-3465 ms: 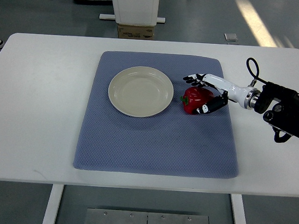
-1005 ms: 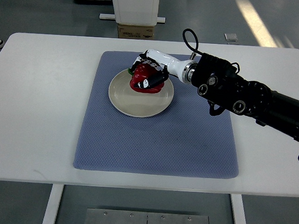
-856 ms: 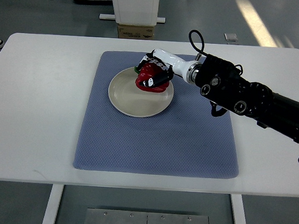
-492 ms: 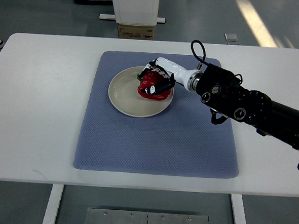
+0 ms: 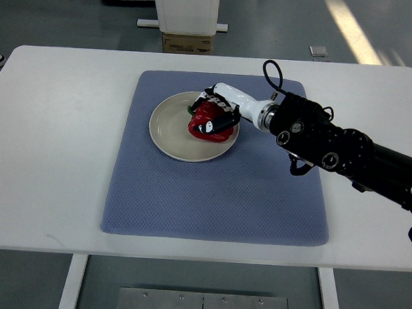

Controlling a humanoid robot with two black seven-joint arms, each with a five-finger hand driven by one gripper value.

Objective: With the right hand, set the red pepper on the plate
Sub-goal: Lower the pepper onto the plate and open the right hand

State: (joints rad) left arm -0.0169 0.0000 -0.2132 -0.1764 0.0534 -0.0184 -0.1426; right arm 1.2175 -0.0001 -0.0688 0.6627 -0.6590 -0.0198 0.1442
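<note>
- Right hand [image 5: 215, 112] reaches in over the blue mat [image 5: 217, 197]; its black forearm [image 5: 346, 150] runs off the right edge of the picture.
- Fingers [image 5: 211, 97], white with black tips, curl around the red pepper [image 5: 206, 121]; thumb side wraps its near face. Hand is grasping the pepper, not let go.
- Pepper sits over the right part of the plate [image 5: 172, 128], inside the rim. It looks to rest on the plate, but from this steep angle I cannot tell whether it touches or hangs just above.
- A bit of green stem [image 5: 191, 108] shows at the pepper's upper left.
- Plate: cream, round, lying on the upper middle of the mat. Its left half is bare.
- Mat lies flat on the white surface [image 5: 52, 152], roughly centred.
- A black cable loop [image 5: 271, 69] stands up from the wrist, just behind the hand.
- Beyond the far edge of the surface: a cardboard box [image 5: 187, 43] on the grey floor, below a white unit [image 5: 186, 6].
</note>
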